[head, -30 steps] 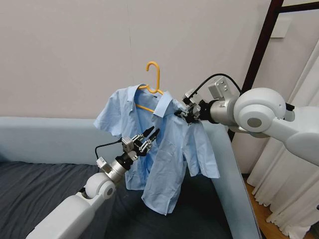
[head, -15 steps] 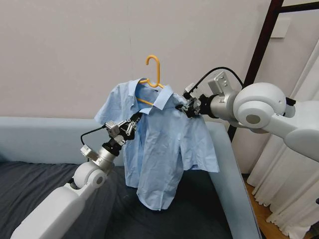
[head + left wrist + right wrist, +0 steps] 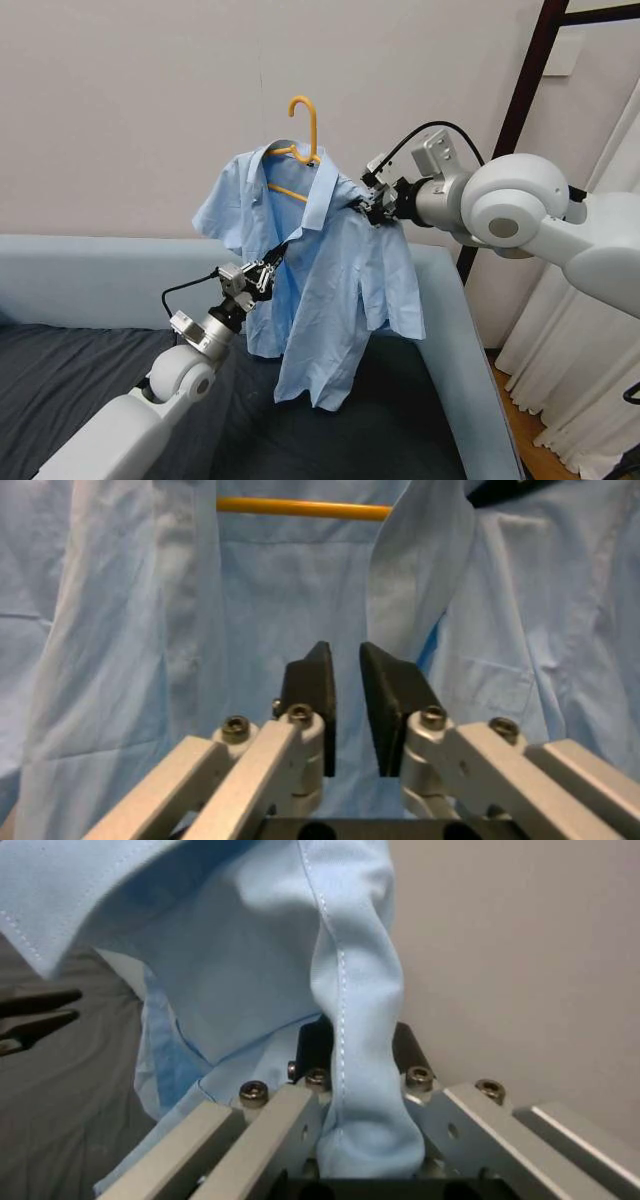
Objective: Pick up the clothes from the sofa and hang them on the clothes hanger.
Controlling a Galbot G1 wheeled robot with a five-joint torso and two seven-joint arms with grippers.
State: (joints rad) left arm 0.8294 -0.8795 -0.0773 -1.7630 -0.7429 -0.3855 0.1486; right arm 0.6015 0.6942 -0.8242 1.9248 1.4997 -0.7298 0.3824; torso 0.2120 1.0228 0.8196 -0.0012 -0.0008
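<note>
Over the sofa's [image 3: 90,275] right end the blue shirt [image 3: 345,290] is hanging clear, already draped on the yellow hanger [image 3: 306,125]. The right gripper [image 3: 368,207] is clamping its shoulder. The left gripper [image 3: 270,268] is hovering at the front edge, jaws barely apart and seemingly empty. Hanging it up seems left.

Light blue short-sleeved cotton shirt [image 3: 340,270]: hanging open-fronted on yellow plastic clothes hanger [image 3: 314,135], collar at 12 o'clock, hem trailing toward 6 o'clock above pale blue sofa [image 3: 90,280]. Hanger hook pointing to 12 o'clock, its bar showing inside the collar.
</note>
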